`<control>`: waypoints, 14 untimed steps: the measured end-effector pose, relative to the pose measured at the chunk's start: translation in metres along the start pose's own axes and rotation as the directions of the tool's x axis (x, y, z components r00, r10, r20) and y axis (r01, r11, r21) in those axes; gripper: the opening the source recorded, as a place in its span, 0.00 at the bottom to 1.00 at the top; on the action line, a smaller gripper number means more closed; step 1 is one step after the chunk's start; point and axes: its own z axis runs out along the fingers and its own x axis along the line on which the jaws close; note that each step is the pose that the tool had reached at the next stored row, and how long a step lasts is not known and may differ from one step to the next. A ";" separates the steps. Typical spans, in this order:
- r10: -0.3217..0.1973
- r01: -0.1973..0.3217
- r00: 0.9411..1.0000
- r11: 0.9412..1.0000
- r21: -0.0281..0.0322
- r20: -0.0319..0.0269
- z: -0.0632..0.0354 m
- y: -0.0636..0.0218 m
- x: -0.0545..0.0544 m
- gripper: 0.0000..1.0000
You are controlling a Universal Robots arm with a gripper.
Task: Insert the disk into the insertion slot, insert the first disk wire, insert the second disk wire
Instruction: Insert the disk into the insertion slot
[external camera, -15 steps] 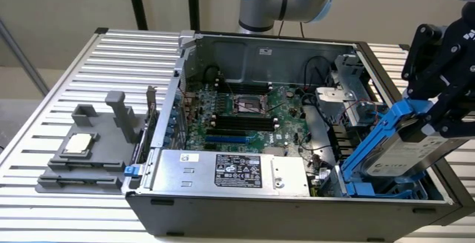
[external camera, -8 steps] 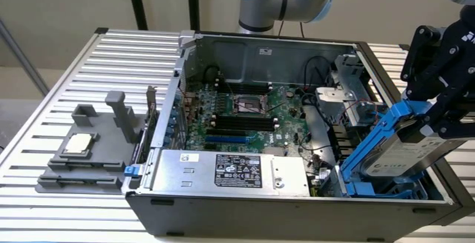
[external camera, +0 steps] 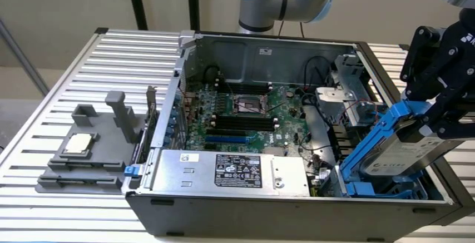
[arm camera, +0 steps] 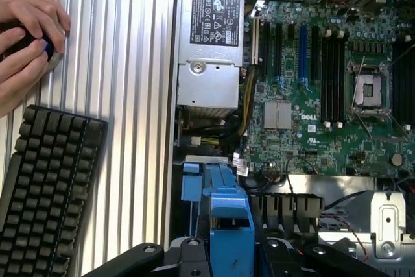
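Bright blue plastic frames the disk [external camera: 406, 155], a silver drive with a white printed label. It stands tilted at the lower right of the exterior view, with its lower end at the mouth of the insertion slot [external camera: 369, 189] and its upper end leaning out over the case's rim [external camera: 449, 193]. The gripper [external camera: 434, 122] is pinched on the carrier's upper end. Loose cables [external camera: 321, 168] and the silver box with a black label [external camera: 230, 172] crowd the bay on the exterior view's left.
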 end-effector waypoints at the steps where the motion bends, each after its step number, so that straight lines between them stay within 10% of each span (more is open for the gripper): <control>1: 0.000 0.000 1.000 1.000 0.000 0.002 0.0003 -0.0001 0.000 0.32; 14: -0.001 0.001 1.000 1.000 0.000 0.020 0.0048 -0.0009 0.000 0.32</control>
